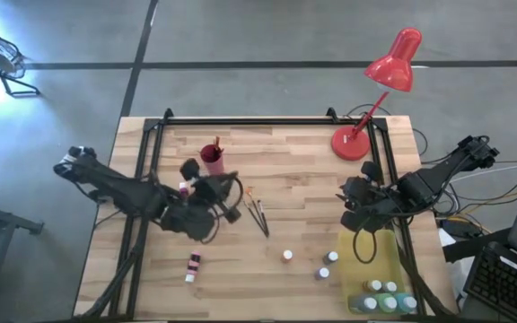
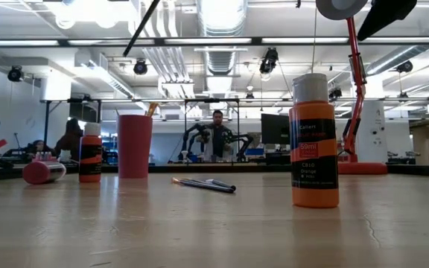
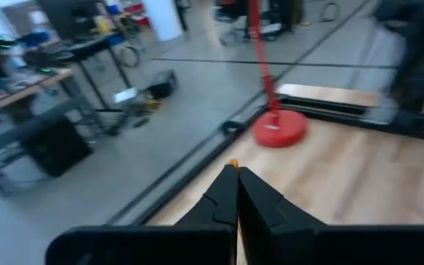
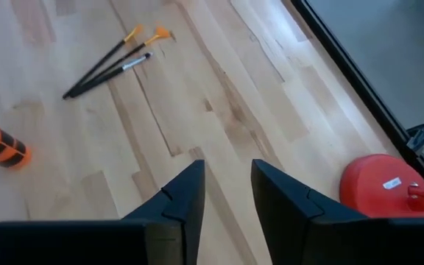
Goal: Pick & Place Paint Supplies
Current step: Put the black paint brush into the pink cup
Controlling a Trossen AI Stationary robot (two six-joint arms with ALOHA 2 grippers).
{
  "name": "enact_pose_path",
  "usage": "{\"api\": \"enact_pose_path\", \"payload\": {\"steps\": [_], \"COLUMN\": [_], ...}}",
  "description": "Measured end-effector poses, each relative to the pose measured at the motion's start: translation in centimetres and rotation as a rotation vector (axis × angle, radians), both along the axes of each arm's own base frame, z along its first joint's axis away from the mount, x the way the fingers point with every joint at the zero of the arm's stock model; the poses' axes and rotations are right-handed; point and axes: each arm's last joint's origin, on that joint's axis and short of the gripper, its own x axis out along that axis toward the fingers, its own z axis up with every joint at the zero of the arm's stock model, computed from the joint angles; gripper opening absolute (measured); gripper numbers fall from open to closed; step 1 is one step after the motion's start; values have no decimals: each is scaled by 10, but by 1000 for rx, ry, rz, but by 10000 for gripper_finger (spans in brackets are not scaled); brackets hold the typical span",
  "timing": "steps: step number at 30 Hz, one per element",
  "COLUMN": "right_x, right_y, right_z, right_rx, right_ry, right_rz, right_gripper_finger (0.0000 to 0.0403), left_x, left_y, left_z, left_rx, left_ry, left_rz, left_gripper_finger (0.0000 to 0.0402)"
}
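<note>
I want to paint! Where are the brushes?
In the high view, the brushes lie mid-table, between the left gripper and the right gripper.

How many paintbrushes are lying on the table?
3 paintbrushes, lying together in the middle of the table. Another brush stands in the red cup, which may hide more.

We see the tall red cup standing toward the table's far edge, left of the red desk lamp. Thin black-handled paintbrushes lie mid-table between them. White-capped small paint bottles stand in the flat yellow tray at the near right corner.
</note>
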Motion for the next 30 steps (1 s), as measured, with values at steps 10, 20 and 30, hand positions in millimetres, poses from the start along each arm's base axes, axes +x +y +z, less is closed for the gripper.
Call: {"api": "enact_pose_path", "payload": {"steps": [10,20,30], "right_x": [1,2,3], "right_y": [0,1,1], "right_z": [8,14,15], "right_rx": [8,25,29], "right_ry": [-32,-60,-68], "right_rz": [-3,-4,-3], "right_gripper_finger": [66,40,53], "left_x": [-22,-69,-82], "left_y": [67,113,137], "left_z": [-26,-22,-22], "left_rx": [10,140,201], "left_ry": [-110,-218,-209], "left_rz": [-113,-61,6], "left_gripper_finger": [0,0,0]}}
